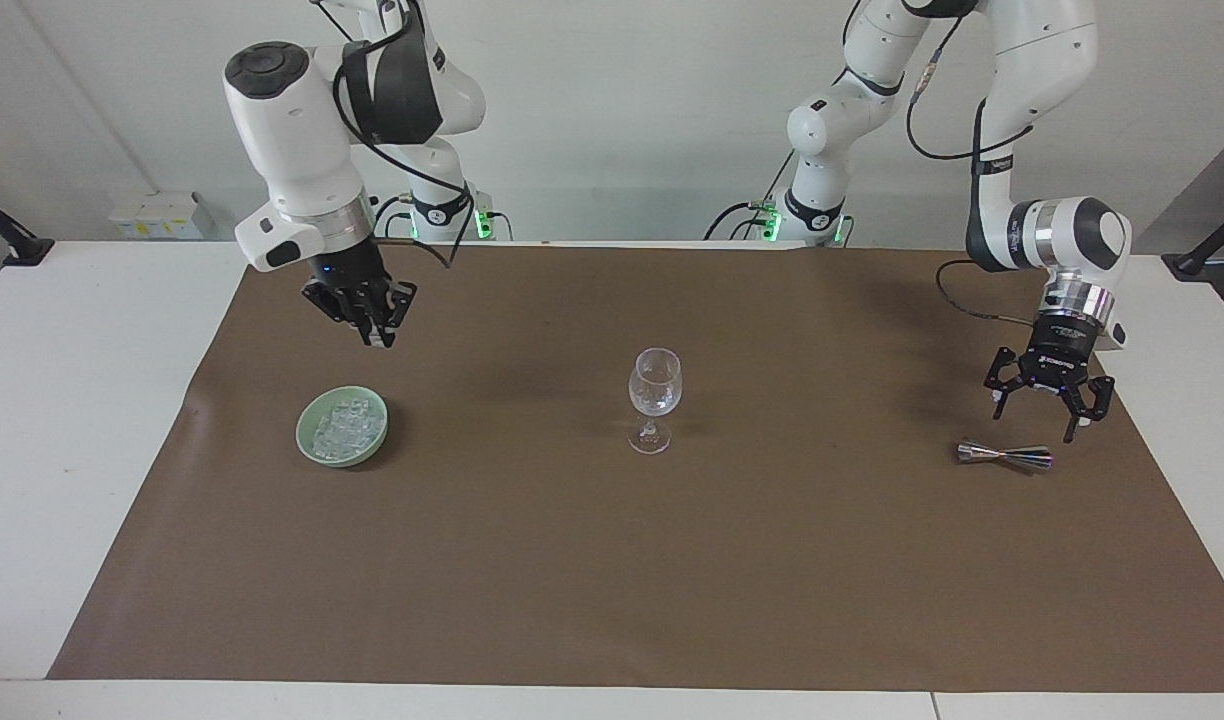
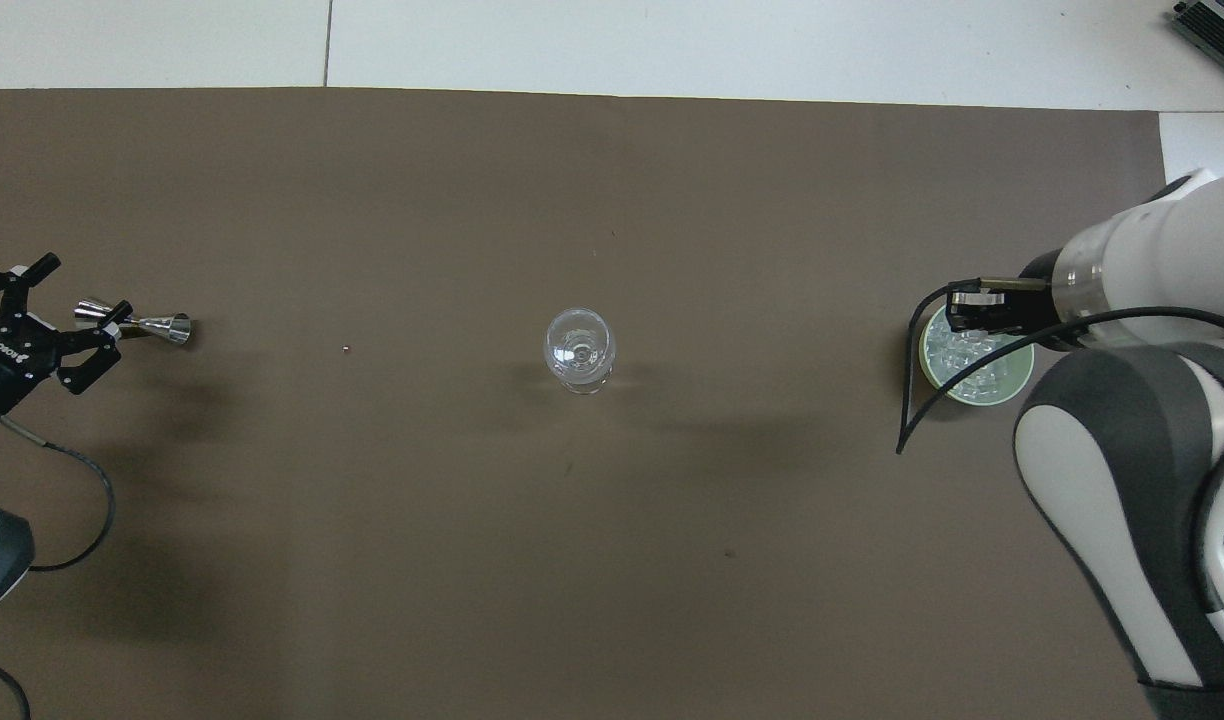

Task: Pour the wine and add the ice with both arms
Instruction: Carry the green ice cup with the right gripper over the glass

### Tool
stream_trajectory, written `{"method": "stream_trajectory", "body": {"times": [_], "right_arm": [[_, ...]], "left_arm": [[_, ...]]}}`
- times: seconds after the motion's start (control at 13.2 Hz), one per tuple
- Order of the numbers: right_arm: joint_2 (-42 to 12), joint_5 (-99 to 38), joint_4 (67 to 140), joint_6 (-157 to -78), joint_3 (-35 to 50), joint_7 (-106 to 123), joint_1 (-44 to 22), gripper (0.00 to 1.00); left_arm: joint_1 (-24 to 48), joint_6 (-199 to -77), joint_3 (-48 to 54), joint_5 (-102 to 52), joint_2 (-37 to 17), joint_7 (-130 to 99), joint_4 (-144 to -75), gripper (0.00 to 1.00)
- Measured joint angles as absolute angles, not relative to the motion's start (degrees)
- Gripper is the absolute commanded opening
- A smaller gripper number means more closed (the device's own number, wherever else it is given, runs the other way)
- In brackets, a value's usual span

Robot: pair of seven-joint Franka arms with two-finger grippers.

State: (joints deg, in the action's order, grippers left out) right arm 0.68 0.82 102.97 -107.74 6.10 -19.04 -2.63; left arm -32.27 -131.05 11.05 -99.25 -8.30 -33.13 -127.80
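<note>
A clear stemmed glass [image 1: 655, 395] [image 2: 579, 348] stands upright at the middle of the mat. Toward the right arm's end sits a green bowl [image 1: 304, 437] [image 2: 1014, 385] of ice [image 1: 344, 422] [image 2: 972, 352]. My right gripper [image 1: 377, 338] [image 2: 957, 308] hangs shut well above the mat, over the bowl's edge as seen from above. I cannot tell whether a cube sits between its tips. A steel jigger [image 1: 1005, 455] [image 2: 137, 322] lies on its side toward the left arm's end. My left gripper [image 1: 1040, 410] [image 2: 67, 310] hovers open well above it, holding nothing.
A brown mat [image 1: 612, 560] covers most of the white table [image 1: 72, 400]. A tiny speck [image 2: 344, 349] lies on the mat between the jigger and the glass.
</note>
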Motion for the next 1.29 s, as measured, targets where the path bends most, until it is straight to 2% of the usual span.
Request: {"method": "stream_trajectory", "body": {"times": [0.45,0.83,1.06,1.29], "right_arm": [[0.59,0.79,100.7,-110.06,18.62,-40.38,-2.84,0.0],[0.22,0.79,100.61,-116.18,26.1,-51.01,-2.92,0.0],[-0.54,0.78,99.59,-117.71,27.11,-54.51,-4.56,0.0],[-2.53,0.91,98.35,-118.06,27.18,-55.74,-7.3,0.0]], "left_arm": [[-33.55,-128.28,9.61,-83.94,-12.57,-37.53,-125.79,0.93],[-34.3,-120.91,5.78,-70.28,-17.54,-49.82,-116.87,0.93],[-34.66,-115.95,4.53,-63.35,-21.69,-57.62,-109.25,0.93],[-35.16,-114.46,4.45,-62.32,-25.9,-59.82,-105.77,0.93]]}}
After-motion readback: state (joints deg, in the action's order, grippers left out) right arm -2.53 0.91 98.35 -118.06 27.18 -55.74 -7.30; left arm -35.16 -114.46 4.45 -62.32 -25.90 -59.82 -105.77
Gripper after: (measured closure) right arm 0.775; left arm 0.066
